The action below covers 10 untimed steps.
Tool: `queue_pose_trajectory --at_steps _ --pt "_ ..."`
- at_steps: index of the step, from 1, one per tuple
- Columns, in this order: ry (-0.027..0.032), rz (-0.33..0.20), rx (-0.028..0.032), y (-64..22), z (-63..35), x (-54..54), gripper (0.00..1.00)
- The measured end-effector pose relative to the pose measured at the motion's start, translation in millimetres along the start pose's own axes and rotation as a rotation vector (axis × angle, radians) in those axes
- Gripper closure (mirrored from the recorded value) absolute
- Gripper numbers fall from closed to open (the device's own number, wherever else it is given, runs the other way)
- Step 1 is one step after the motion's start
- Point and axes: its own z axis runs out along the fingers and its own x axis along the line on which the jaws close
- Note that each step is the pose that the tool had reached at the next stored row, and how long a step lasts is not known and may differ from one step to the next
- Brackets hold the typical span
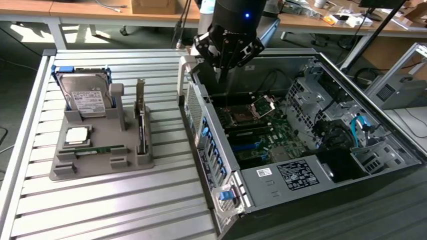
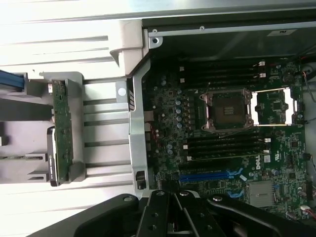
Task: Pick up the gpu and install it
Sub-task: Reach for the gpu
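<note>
The gripper [image 1: 225, 62] hangs over the far rim of the open computer case [image 1: 220, 150], its dark fingers [image 2: 157, 210] drawn together with nothing between them. In the wrist view the joined fingertips sit above the case's motherboard [image 2: 222, 123], close to the long blue expansion slot [image 2: 207, 175] and to the case's perforated rear wall [image 2: 137, 123]. The CPU socket [image 1: 240, 116] lies open in the middle of the case, with dark memory slots [image 2: 222, 74] on either side of it. The gpu [image 1: 142, 127] is outside the case, on the exterior view's left of it, standing on edge in a gray moulded holder [image 1: 100, 160], its narrow silvery bracket [image 1: 141, 92] pointing up. From the wrist camera the gpu [image 2: 62, 123] appears edge-on as a green strip just beyond the case's rear wall, well apart from the gripper. Farther from the case in the same holder stand a hard drive [image 1: 85, 97] with a white label, a square processor chip [image 1: 77, 134] and a green memory stick [image 1: 93, 149] set on edge. Holder and case both rest on a slatted metal table [image 1: 100, 210].
</note>
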Motion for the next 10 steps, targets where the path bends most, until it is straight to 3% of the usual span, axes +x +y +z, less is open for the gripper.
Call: queue_pose_trajectory --at_steps 10 --pt "0.0001 0.0 0.0001 -0.3 -0.2 3.5 0.89"
